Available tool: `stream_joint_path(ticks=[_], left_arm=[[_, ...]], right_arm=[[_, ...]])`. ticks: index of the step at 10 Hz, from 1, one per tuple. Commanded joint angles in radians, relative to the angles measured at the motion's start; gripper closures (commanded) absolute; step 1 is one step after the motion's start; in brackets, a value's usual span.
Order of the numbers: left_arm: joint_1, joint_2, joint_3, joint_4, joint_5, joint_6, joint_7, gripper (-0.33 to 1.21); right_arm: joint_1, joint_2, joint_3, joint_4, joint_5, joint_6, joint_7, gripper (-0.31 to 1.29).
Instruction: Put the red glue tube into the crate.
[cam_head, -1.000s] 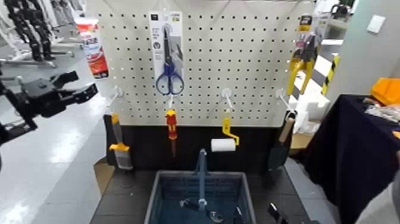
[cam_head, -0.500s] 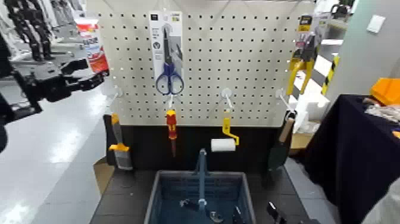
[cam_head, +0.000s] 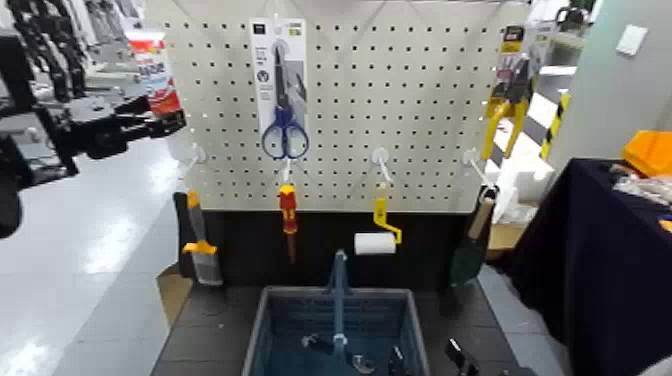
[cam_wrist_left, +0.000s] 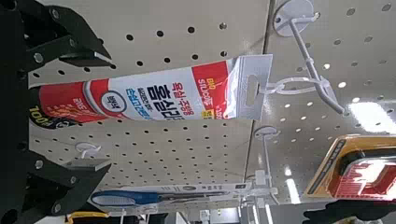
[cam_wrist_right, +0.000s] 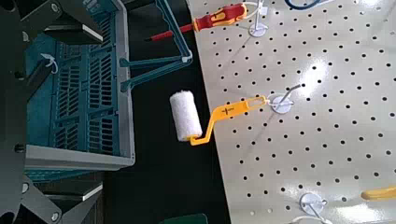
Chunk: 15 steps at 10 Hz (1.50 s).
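Left gripper (cam_head: 165, 122): you have its jaws spread wide, raised at the upper left edge of the pegboard (cam_head: 420, 110), just before the tube.
Red glue tube (cam_wrist_left: 140, 96): it hangs on a hook (cam_wrist_left: 297, 86) of the pegboard, between your open jaws, not gripped.
Crate (cam_head: 262, 335): on the counter below the board's middle.
Right gripper (cam_wrist_right: 19, 112): jaws spread open, low beside the crate.

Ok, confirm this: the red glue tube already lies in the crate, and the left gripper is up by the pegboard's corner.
Not right. The red glue tube hangs on a pegboard hook, as the left wrist view shows, with the open left gripper reaching toward it. It isn't in the crate.
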Motion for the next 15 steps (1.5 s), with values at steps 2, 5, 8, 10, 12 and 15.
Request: stream_joint_path(ticks=[2,5,8,10,12,15], left_arm=[[-0.006,0.001,-0.005,-0.013,-0.006,0.003,0.019,1.10],[-0.009,0.002,-0.011,-0.019,0.009,0.001,0.037,1.19],[-0.011,0.002,-0.011,-0.029,0.021,-0.005,0.042,1.19],[-0.005,-0.005,-0.014,-0.087,0.035,0.000,0.048,1.19],[0.012,-0.016,-0.008,-0.174,0.048,0.014,0.055,1.19],[0.043,-0.027,-0.011,-0.251,0.074,0.034,0.072,1.19]], right_arm=[[-0.001,-0.001,0.000,0.002,-0.004,0.003,0.002,0.19],[-0.002,-0.001,0.002,0.003,-0.004,0.005,0.004,0.19],[-0.002,-0.001,0.002,0.003,-0.006,0.008,0.007,0.19],[-0.002,-0.003,0.002,0.005,-0.007,0.008,0.008,0.19],[-0.001,-0.003,0.002,0.003,-0.009,0.009,0.008,0.19],[-0.001,-0.004,0.002,0.003,-0.009,0.011,0.008,0.19]])
